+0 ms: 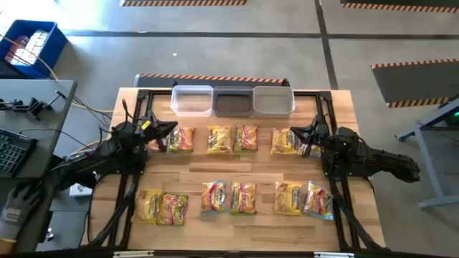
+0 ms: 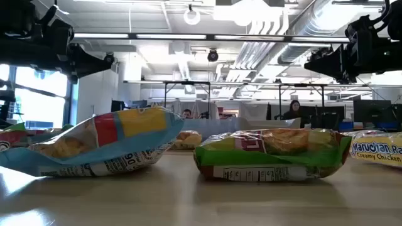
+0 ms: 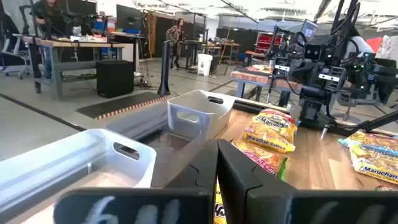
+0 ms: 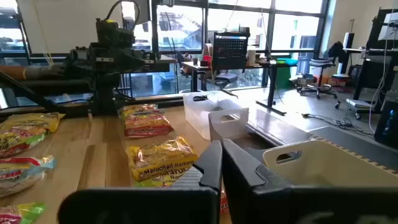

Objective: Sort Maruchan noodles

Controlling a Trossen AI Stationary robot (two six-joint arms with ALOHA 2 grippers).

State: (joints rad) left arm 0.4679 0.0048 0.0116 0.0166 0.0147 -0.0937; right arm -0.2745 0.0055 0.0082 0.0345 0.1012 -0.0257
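Two rows of flat, crinkly yellow plastic Maruchan noodle packets (image 1: 229,168) lay on the wooden desk (image 1: 201,166), light, brittle, likely slippery, best pinched at an edge; both arms' jaws hovered shut, empty.

grey concrete floor (image 1: 215,43) with hazard-striped tape (image 1: 183,3) at twelve o'clock; a blue crate (image 1: 30,44) at ten. desks (image 3: 81,43), bright windows (image 4: 186,28), and ceiling ducts (image 2: 276,25) fill the office.
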